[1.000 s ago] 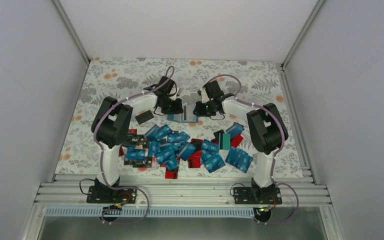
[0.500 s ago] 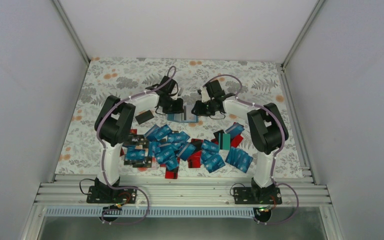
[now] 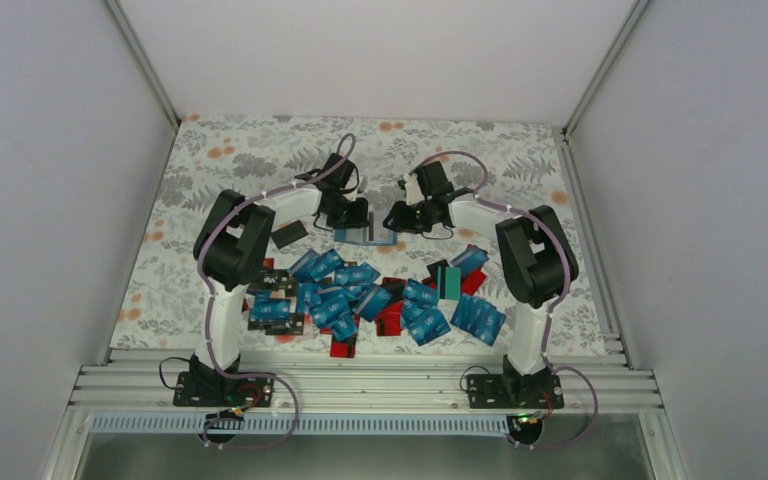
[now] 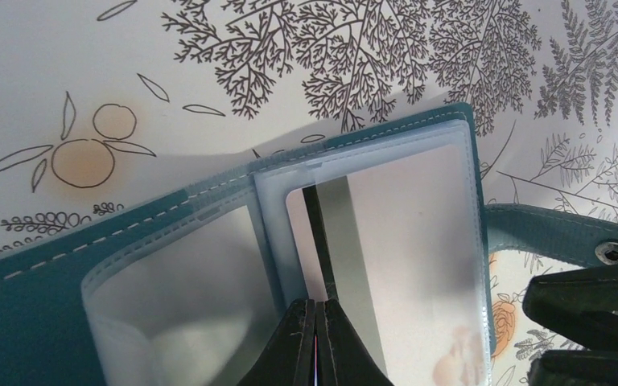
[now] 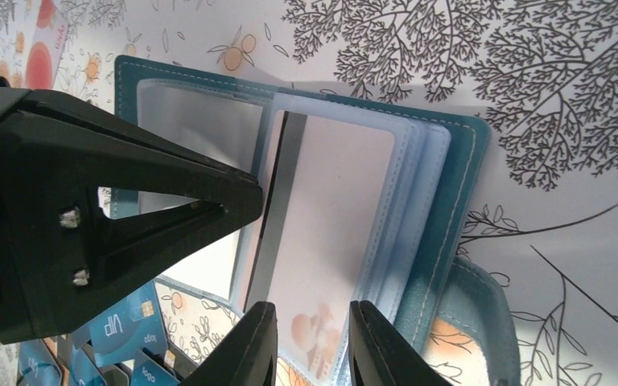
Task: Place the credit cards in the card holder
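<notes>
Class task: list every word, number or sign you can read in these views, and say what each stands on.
"VIP": on a blue card, bottom left of the right wrist view.
"logo": small print on the lower blue card just beneath it.
Pink card, top left: print blurred.
Cards in the top view: white print too small to read.
Card holder: no text.

The teal holder (image 3: 368,237) lies open and flat just beyond the heap of blue, red and black cards (image 3: 355,295), one pale card (image 5: 330,225) partly sleeved.
</notes>
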`<state>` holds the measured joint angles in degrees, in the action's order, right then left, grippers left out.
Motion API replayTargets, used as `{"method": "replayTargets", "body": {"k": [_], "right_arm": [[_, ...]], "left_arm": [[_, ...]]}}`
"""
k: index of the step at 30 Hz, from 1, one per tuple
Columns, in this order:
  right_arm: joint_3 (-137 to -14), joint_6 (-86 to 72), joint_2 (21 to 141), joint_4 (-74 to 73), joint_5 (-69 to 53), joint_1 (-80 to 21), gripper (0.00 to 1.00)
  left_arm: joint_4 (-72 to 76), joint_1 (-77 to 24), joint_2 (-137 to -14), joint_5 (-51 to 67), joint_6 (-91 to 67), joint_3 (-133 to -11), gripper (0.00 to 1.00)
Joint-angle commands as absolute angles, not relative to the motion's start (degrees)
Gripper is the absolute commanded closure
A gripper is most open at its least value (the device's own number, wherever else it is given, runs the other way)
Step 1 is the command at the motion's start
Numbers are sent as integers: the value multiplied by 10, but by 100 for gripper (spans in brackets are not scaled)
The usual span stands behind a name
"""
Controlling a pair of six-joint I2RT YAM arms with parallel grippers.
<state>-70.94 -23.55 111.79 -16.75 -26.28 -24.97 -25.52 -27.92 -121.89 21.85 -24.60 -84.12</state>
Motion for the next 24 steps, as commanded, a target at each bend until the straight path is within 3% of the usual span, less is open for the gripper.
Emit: {"method": "replayTargets", "body": {"k": [1,9,24], "right_arm": [[-704,-242,1106,-148,-282,-244,74],[-706,-249,1123,-146,-285,-241,67],[-706,-255,1143,-142,-290,-241,66]], "left_arm": [[-269,-283,-1238,203,-244,-845,98],[-267,-283,-1240,197,-246,-836,98],[-263,-285,-1242,198,-249,-830,98]]}}
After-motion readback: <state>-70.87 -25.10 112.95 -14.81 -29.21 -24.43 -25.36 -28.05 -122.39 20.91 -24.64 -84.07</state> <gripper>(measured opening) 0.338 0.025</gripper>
